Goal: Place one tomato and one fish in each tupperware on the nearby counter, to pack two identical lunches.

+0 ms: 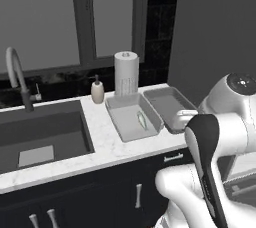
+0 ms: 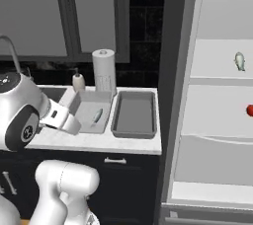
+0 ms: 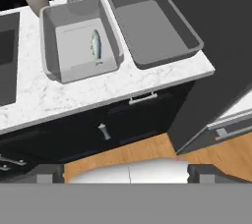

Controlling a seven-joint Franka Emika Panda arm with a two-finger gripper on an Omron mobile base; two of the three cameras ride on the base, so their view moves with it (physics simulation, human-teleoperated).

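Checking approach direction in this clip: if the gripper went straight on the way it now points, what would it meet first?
Probably the dark cabinet front just under the counter edge, or that edge itself; depth is unclear. The gripper, fingers wide apart and empty, looks down past the two tupperware, not into them.
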